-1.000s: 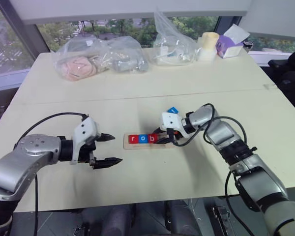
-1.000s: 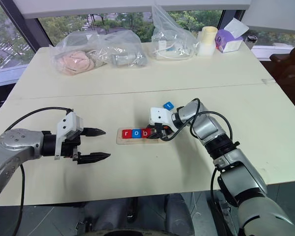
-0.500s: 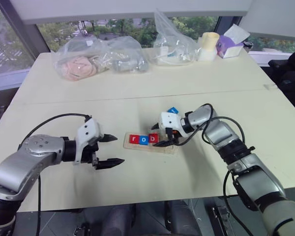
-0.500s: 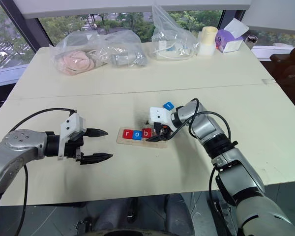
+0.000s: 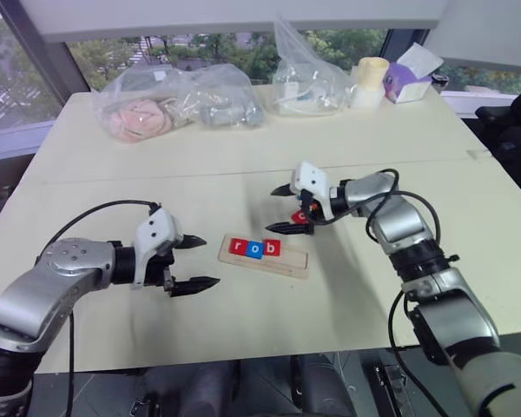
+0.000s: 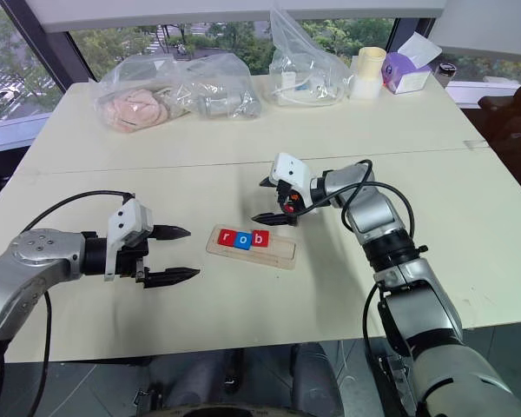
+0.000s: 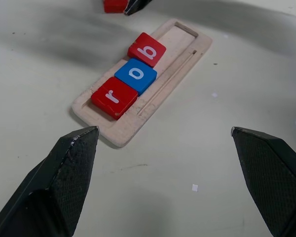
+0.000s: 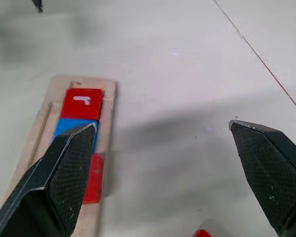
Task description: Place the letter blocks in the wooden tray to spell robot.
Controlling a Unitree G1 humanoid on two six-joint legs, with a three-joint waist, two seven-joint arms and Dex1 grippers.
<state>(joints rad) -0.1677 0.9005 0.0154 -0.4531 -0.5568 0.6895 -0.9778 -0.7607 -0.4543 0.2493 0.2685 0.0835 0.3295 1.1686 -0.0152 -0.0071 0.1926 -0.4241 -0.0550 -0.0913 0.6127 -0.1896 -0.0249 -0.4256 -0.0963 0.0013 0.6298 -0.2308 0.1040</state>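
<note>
The right pincer (image 5: 283, 208) hangs above the bench (image 5: 243, 165) near its middle, its two black fingers spread wide and holding nothing, pointing toward the robot's left. The right forearm reaches in from the right side, wrist bent, cables looping over it. Between the spread fingers a red letter block (image 5: 300, 215) shows on the bench surface just beyond the tray's right end; its letter looks like an o, though the pincer partly hides it, so that is not certain.

The left pincer (image 6: 179, 254) sits low over the bench toward the near left edge, fingers likewise wide apart and empty, aimed toward the right at the tray. The left arm is bent at the elbow, coming in from the near left corner.

The wooden tray (image 7: 179, 58) lies flat between the two pincers, a little nearer the front edge than the middle of the bench, running left to right with a slight slant. In its slot three tiles sit touching in a row from the left end: a red r (image 7: 114, 97), a blue o (image 7: 135, 75) and a red b (image 7: 146, 49). The right part of the slot is bare pale wood.

Along the far edge of the bench lie clear plastic bags (image 5: 178, 100), a cream roll (image 5: 369, 81) and a purple tissue box (image 5: 405, 84).
</note>
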